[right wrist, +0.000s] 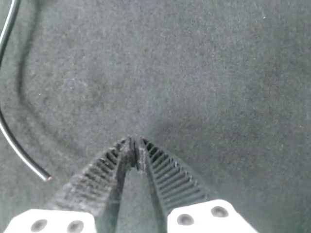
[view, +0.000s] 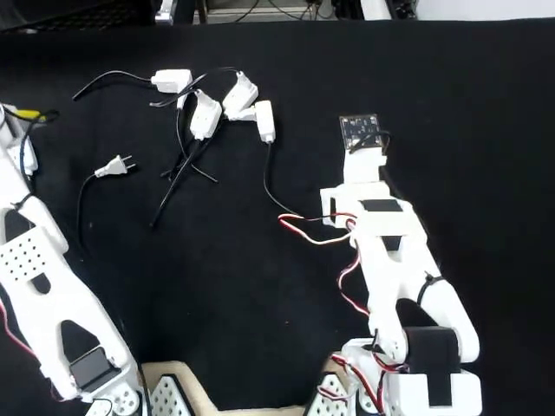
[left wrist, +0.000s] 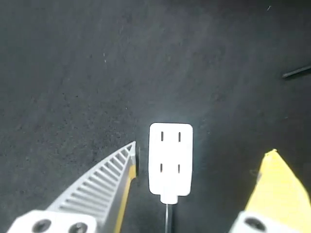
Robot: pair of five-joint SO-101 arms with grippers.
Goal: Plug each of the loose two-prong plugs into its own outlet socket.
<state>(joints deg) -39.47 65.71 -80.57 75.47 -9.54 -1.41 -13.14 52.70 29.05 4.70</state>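
Note:
A white outlet block (left wrist: pixel 170 160) with two pairs of slots lies flat on the black cloth. It sits between the spread fingers of my left gripper (left wrist: pixel 204 148), nearer the grey ribbed finger (left wrist: pixel 109 187) than the yellow one (left wrist: pixel 277 189); neither touches it. A loose two-prong plug (view: pixel 114 166) on a black cord lies left of centre. Several white plug and outlet pieces (view: pixel 205 114) cluster at the back with tangled cords. My right gripper (right wrist: pixel 133 144) is shut on nothing, just above bare cloth. In the high view the right arm's wrist (view: pixel 345 187) sits right of the cluster.
A black cord (right wrist: pixel 12 133) with a cut end runs beside the right gripper. The left arm (view: pixel 43 277) stretches along the table's left edge. Red and white servo wires (view: pixel 312 227) trail from the right arm. Open cloth lies in the middle.

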